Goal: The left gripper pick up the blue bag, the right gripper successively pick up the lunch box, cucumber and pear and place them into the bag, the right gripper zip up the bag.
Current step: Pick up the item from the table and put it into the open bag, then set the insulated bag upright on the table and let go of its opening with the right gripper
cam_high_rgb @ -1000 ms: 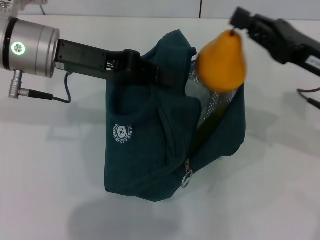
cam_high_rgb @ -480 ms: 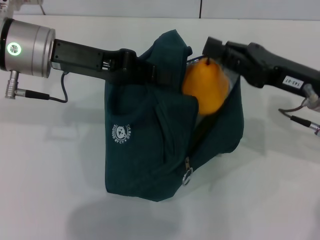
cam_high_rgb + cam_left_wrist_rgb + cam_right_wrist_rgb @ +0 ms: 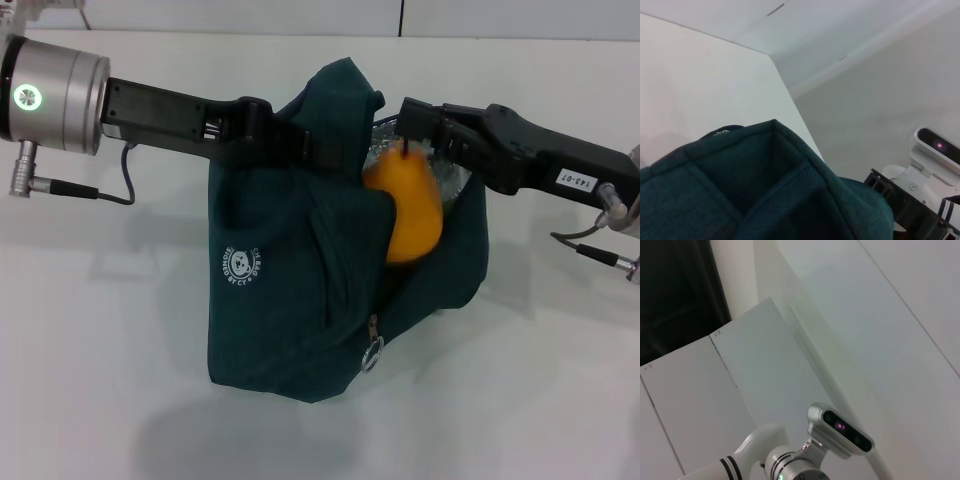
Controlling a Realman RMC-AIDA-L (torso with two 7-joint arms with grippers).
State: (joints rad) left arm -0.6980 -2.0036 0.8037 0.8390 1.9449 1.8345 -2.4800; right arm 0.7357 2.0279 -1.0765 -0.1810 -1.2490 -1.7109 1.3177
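Teal blue bag [image 3: 300, 290] hung clamped in my left gripper [image 3: 300, 145]; right gripper [image 3: 412, 125] pinched the pear [image 3: 405, 205] by its stem, half inside the opening.

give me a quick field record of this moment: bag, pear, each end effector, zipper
bag: blue bag on the white table, top open, held up at its upper edge by the left end effector
pear: pear partly inside the bag opening, stem up
right end effector: right end effector shut on the pear's stem
zipper: ring pull low on the front, bag not yet zipped
lunch box, cucumber: not visible
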